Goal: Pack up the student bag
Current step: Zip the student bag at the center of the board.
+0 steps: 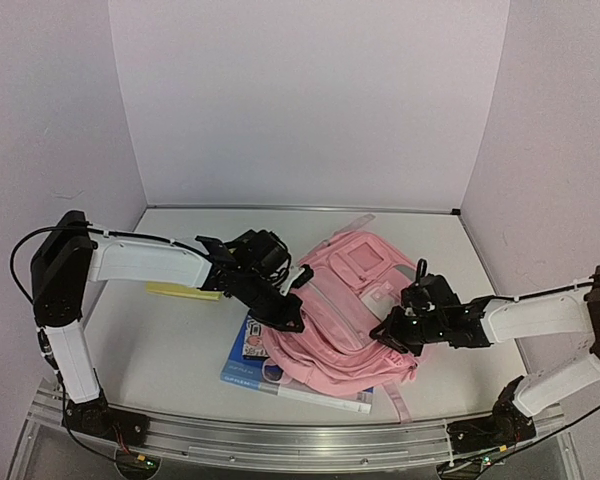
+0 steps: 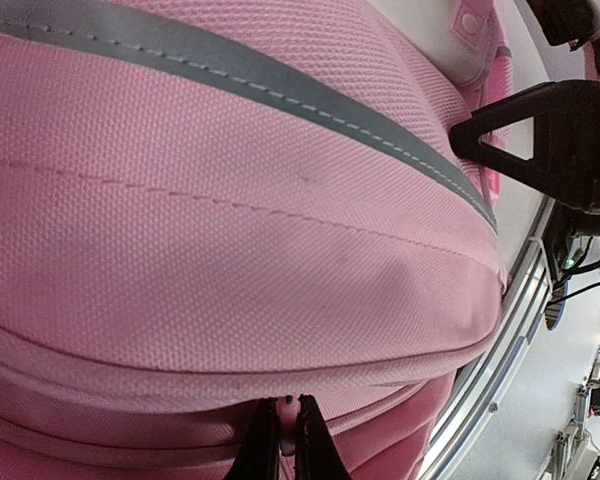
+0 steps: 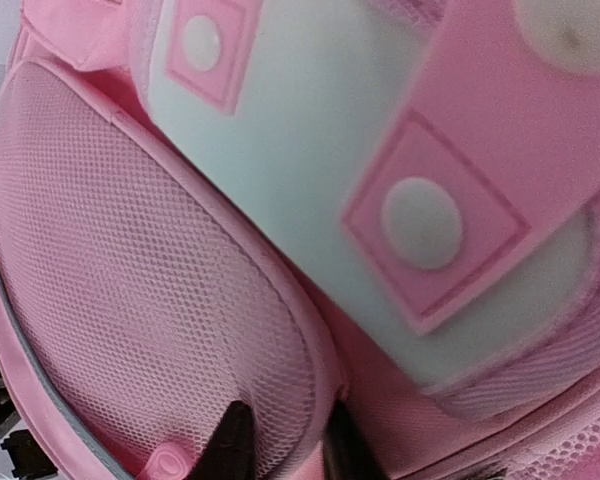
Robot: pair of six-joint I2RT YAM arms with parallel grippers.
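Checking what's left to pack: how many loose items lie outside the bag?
2. A book at the bag's near-left edge, partly under it; a flat yellow item farther left and back. Others may hide under the bag.

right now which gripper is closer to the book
Left. The left gripper sits on the bag's left edge, right beside the book poking out under it. The right gripper is across the bag, on its right side.
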